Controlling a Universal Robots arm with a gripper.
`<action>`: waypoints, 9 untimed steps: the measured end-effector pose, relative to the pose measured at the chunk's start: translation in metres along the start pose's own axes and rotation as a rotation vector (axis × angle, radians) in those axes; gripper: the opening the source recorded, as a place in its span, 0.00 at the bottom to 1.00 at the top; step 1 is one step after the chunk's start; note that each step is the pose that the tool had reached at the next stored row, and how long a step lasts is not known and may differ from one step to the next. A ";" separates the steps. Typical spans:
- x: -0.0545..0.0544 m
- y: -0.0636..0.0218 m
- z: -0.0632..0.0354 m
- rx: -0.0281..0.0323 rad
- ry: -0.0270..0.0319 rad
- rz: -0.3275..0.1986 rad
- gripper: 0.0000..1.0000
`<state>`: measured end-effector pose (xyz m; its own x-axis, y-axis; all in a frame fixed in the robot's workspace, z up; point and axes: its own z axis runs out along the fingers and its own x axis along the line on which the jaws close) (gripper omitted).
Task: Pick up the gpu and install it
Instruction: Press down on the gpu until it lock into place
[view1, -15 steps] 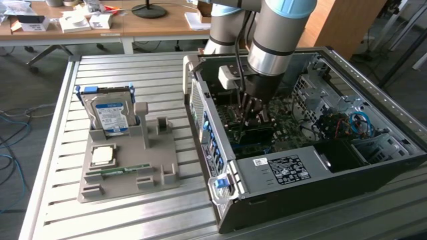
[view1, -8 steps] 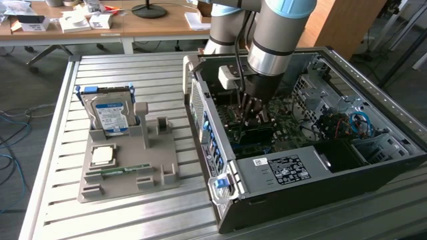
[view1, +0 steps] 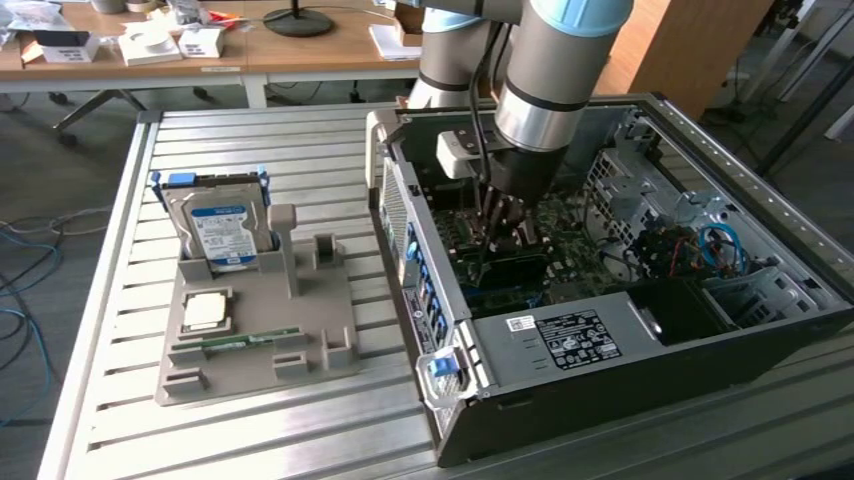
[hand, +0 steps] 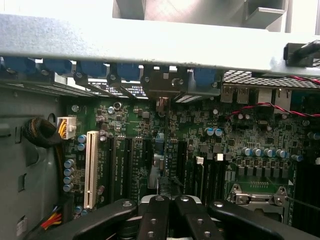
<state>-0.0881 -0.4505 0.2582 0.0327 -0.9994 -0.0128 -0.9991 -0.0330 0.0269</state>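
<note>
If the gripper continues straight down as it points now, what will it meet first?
Most likely the green motherboard inside the open computer case. The gripper, fingers shut, points down at its row of expansion slots; whether a slot or the bare board lies directly below is unclear.

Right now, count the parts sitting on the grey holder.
3: hard drive upright at its far end, square chip mid-holder, memory stick lying nearer; others may be hidden.

Grey tubular arm (view1: 554, 70) with light-blue joint band, black claw (hand: 167, 220) with screw-studded links
</note>
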 end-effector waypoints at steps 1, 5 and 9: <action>0.000 0.0000 -0.0001 -0.0001 0.0001 0.000 0.11; 0.000 0.0001 -0.0040 0.0015 -0.0028 0.000 0.11; 0.000 0.0003 -0.0125 0.0005 -0.0008 0.000 0.11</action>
<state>-0.0881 -0.4504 0.2707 0.0326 -0.9994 -0.0137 -0.9991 -0.0330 0.0264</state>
